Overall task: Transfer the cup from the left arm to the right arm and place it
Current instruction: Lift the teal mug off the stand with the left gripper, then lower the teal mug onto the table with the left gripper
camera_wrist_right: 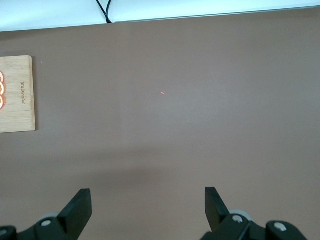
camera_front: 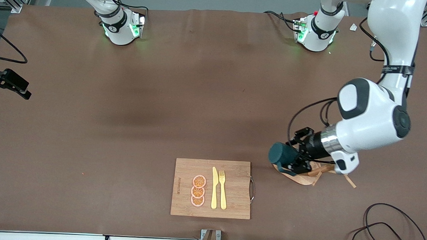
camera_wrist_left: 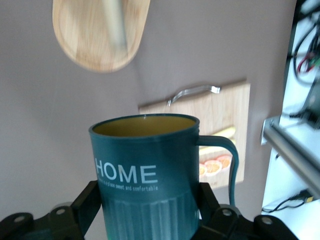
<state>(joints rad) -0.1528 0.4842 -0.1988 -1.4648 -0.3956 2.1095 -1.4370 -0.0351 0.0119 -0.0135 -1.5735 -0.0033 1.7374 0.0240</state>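
Observation:
The dark teal cup [camera_front: 279,153] with white "HOME" lettering, ribbed sides and a tan inside is held in the air by my left gripper [camera_front: 293,158]. It lies on its side with the base toward the right arm's end, over the edge of a wooden mug tree. In the left wrist view the cup [camera_wrist_left: 145,160] fills the space between the fingers [camera_wrist_left: 89,197], and my left gripper [camera_wrist_left: 147,196] is shut on its ribbed lower part. My right gripper [camera_front: 20,90] waits at the right arm's end of the table. In the right wrist view it [camera_wrist_right: 147,210] is open and empty over bare table.
A bamboo cutting board [camera_front: 231,203] with orange slices [camera_front: 198,190], a yellow knife [camera_front: 214,188] and fork [camera_front: 222,189] lies near the table's front edge. The wooden mug tree has wooden pegs. Cables [camera_front: 385,228] lie at the left arm's front corner.

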